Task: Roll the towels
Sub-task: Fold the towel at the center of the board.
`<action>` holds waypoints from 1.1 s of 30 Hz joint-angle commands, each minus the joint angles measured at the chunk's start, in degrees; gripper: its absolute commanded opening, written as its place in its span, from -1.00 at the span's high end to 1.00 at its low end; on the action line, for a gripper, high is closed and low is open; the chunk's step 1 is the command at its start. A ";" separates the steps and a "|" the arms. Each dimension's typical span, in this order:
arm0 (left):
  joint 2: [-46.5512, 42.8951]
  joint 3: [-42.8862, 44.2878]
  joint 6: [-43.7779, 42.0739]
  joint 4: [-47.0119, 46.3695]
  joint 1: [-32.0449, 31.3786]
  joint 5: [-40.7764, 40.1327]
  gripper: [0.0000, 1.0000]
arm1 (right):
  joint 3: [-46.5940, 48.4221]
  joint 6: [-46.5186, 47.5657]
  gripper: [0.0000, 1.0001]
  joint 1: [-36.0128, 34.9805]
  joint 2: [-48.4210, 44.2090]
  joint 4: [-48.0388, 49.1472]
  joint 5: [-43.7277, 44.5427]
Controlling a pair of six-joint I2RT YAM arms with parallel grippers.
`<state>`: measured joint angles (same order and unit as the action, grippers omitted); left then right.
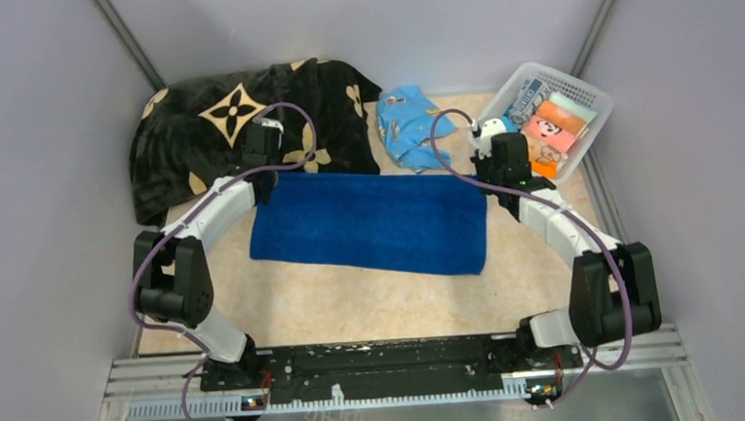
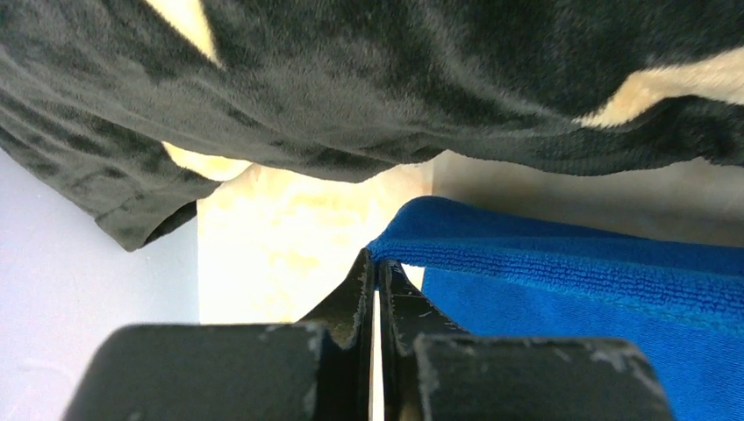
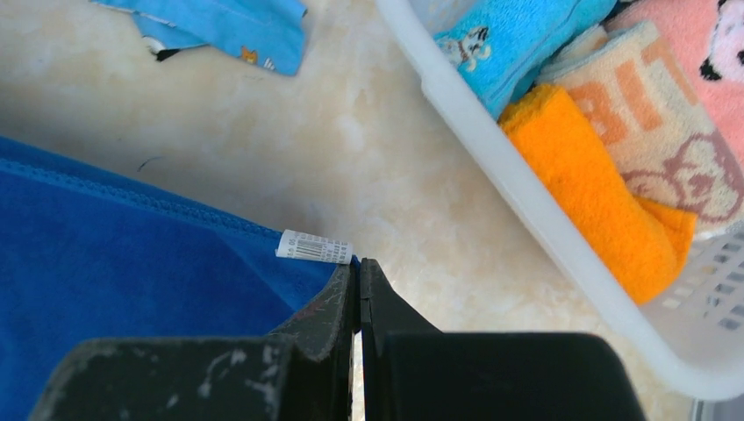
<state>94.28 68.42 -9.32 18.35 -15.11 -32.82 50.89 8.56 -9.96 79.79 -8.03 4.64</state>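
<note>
Left gripper (image 2: 375,263): jaws closed down to a hairline slit, tips touching the far-left corner of the royal-blue towel (image 2: 570,289). No cloth shows in the slit, so can't tell whether the corner is pinched or only touched. From the tips the towel's folded edge runs off toward the right arm, and the rest of it lies back toward the bases. Just beyond the tips is bare tabletop (image 2: 263,246), then the black blanket (image 2: 351,88) with cream motifs, bunched up, its edge hanging above the view. Can't tell if the blanket touches the towel. Wall (image 2: 79,307) is on the outer side.

Right gripper (image 3: 358,263): jaws fully together, tips on the far-right corner of the same towel, right beside its white barcode tag (image 3: 314,247). The corner goes out of sight under one finger, so a grip on the cloth can't be confirmed. The towel spreads from the tips toward the left arm.

Beyond these tips is bare table, then the turquoise towel (image 3: 237,26), printed and crumpled, apart from the blue one. On the outer side sits the white basket (image 3: 491,149), near but not touching, holding an orange cloth (image 3: 597,202), a beige lettered cloth (image 3: 649,114) and others.

Overhead: the towel is a flat folded rectangle spanning the gap between both grippers, not rolled.
</note>
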 commanded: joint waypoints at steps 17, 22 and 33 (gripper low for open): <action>-3.21 -6.97 9.75 5.30 1.14 -5.93 0.93 | -5.62 -13.20 1.00 0.12 -10.86 -16.74 -0.49; -3.96 -8.14 12.55 7.53 1.14 -7.97 0.94 | -6.40 -16.06 1.00 0.17 -14.15 -19.07 -0.64; -5.66 -9.30 17.10 11.87 1.23 -9.60 0.95 | -3.68 -16.25 1.00 0.16 -18.41 -23.54 -1.72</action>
<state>91.55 60.01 6.07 27.42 -15.11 -36.91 44.53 -8.23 -10.26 63.44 -27.33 -1.63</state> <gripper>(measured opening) 0.030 0.009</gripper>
